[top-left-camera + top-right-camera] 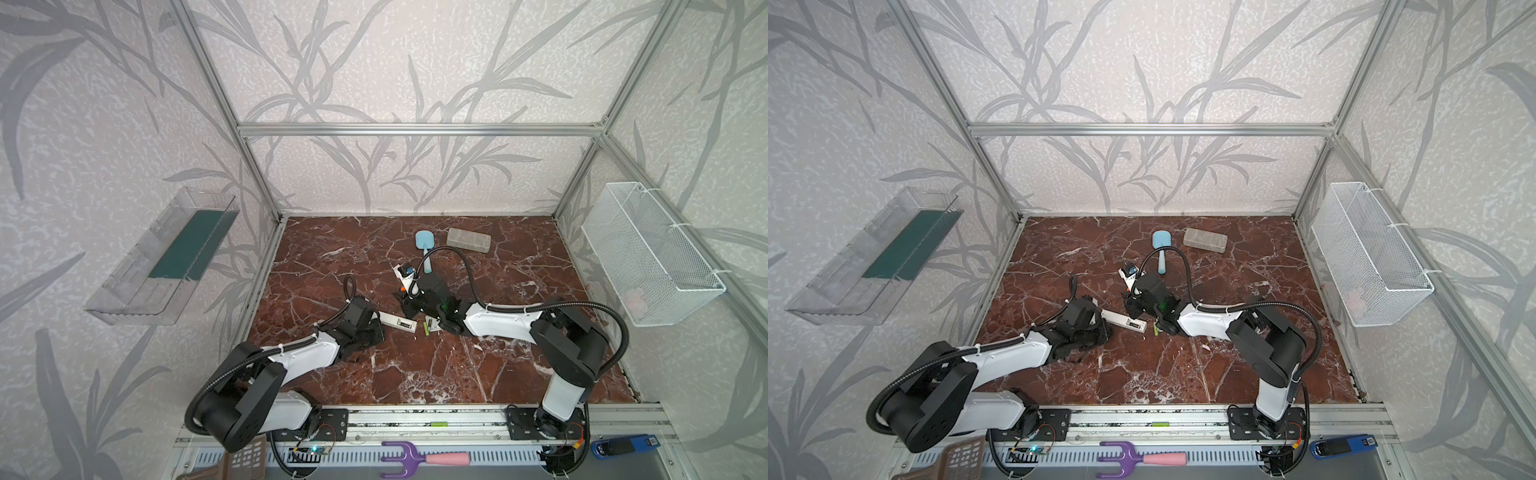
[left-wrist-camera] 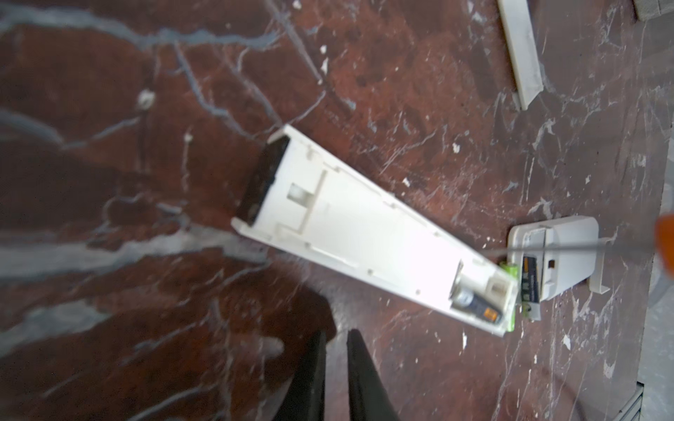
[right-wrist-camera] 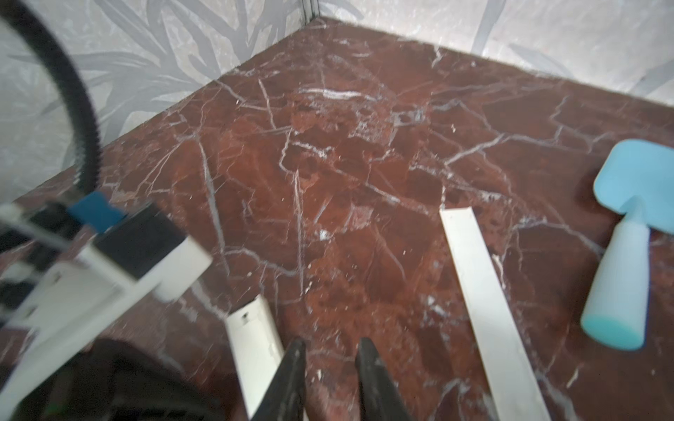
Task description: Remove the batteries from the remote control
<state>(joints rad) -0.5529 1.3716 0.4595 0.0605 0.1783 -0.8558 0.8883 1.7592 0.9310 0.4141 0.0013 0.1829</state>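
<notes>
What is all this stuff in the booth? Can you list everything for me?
Table: one, red-brown marble, booth floor.
Long remote: one, white, back open, mid-table.
Small remote: one, white, open, at the long remote's end.
Green battery: at least one, lime, loose between the remotes.
Dark batteries: two, black and orange, one inside the long remote, one at the small remote.
Screwdriver: one, orange handle, shaft over the small remote.
White strip: at least one, flat on the table.
Scraper: one, pale blue, toward the back.
Block: one, grey, beside the scraper.
Clear tray: one, left wall.
Wire basket: one, white, right wall.
Rake: one, purple, pink handle, front ledge.
Left jaws: one pair, black, part open, empty.
Right jaws: one pair, black, part open, empty.
</notes>
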